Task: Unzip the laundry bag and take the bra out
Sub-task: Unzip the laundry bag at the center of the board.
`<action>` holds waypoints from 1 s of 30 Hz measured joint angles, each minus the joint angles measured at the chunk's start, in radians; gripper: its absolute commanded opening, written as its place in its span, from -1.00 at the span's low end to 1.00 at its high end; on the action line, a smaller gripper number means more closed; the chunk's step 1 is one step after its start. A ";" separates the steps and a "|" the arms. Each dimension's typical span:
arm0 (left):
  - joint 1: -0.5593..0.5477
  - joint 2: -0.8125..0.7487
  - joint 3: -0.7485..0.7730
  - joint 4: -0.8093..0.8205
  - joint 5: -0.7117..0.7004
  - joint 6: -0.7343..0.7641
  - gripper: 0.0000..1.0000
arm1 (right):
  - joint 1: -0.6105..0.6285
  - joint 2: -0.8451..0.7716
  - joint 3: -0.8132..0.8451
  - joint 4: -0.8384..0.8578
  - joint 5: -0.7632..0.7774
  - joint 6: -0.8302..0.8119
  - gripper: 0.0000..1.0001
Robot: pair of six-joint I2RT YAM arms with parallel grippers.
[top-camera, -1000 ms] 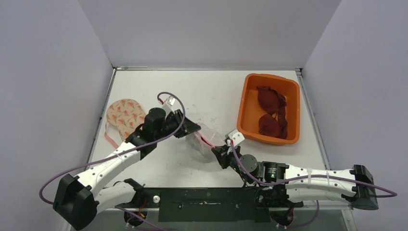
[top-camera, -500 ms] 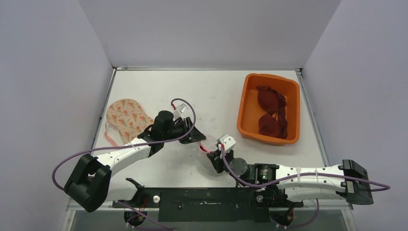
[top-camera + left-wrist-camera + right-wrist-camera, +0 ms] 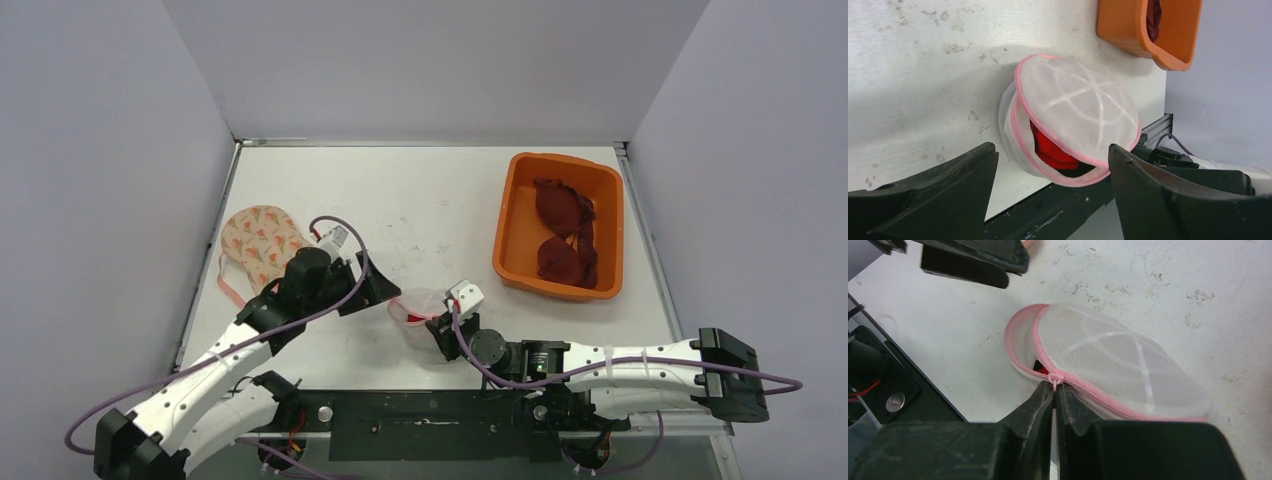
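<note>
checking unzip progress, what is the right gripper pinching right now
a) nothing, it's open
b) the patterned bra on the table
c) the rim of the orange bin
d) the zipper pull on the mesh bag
D: in the right wrist view the right gripper is shut on the pink zipper pull of the laundry bag, which is partly unzipped with red fabric showing inside.

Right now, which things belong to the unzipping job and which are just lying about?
Job: mesh laundry bag, partly unzipped; red bra inside; zipper pull pinched by the right hand; left hand open nearby.
Lying about: orange bin holding dark red garments; patterned bra on the left.
</note>
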 measured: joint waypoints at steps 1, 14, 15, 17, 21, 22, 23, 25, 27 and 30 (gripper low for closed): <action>-0.001 -0.039 0.000 -0.036 -0.021 -0.010 0.58 | 0.000 0.000 0.000 0.000 0.000 0.000 -0.89; -0.232 -0.223 -0.130 -0.035 -0.182 -0.428 0.95 | 0.000 0.001 0.000 0.000 0.002 -0.001 -0.89; -0.257 -0.201 -0.120 -0.024 -0.202 -0.447 0.95 | 0.000 0.001 0.000 0.001 0.002 0.000 -0.89; -0.297 -0.146 -0.092 0.005 -0.231 -0.476 0.95 | 0.000 0.003 0.000 0.006 0.002 0.001 -0.89; -0.332 -0.046 -0.060 0.084 -0.269 -0.520 0.91 | 0.000 0.011 -0.003 0.014 0.001 0.004 -0.89; -0.334 -0.031 -0.060 0.097 -0.276 -0.525 0.85 | 0.001 0.011 -0.006 0.015 0.001 0.005 -0.89; -0.334 -0.018 -0.060 0.107 -0.282 -0.533 0.79 | 0.003 0.011 -0.008 0.016 0.001 0.006 -0.89; -0.334 0.004 -0.060 0.127 -0.292 -0.544 0.68 | 0.008 0.011 -0.014 0.018 0.001 0.007 -0.89; -0.334 0.022 -0.060 0.145 -0.302 -0.549 0.57 | 0.012 0.011 -0.020 0.020 0.000 0.007 -0.89; -0.334 0.050 -0.060 0.166 -0.312 -0.549 0.34 | 0.013 0.011 -0.026 0.022 0.000 0.007 -0.89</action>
